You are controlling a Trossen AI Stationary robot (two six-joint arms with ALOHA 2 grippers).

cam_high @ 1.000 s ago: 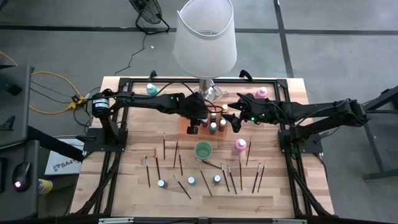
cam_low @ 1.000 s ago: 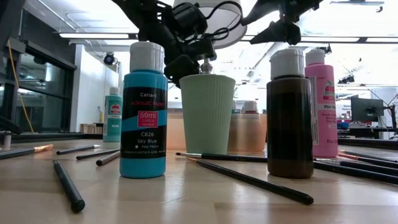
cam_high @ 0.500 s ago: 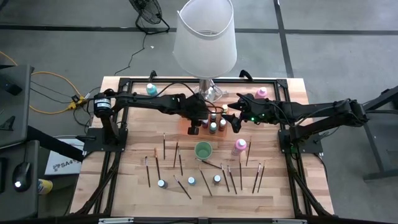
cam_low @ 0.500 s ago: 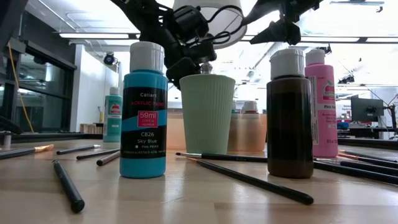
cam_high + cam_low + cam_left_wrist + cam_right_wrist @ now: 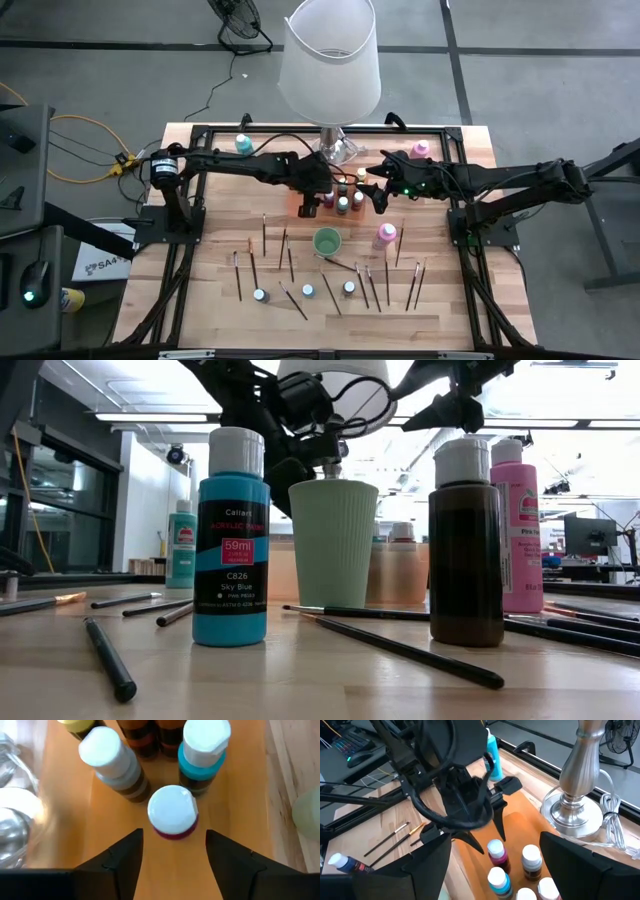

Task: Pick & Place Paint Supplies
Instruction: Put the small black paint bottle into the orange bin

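Since the earlier frame the left gripper has released and parted its fingers, standing open astride the upright magenta bottle set among the clustered bottles on the orange tray, while the right gripper, wide open and empty, waits beside the cluster.

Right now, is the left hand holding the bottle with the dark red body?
No: the left hand is open, and the dark red bottle stands free between its fingers.

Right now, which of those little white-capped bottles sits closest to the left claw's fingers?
The magenta-bodied bottle, standing upright just ahead of the open left gripper, level with the gap between its fingers. The teal-banded bottle and brown bottle stand farther back.
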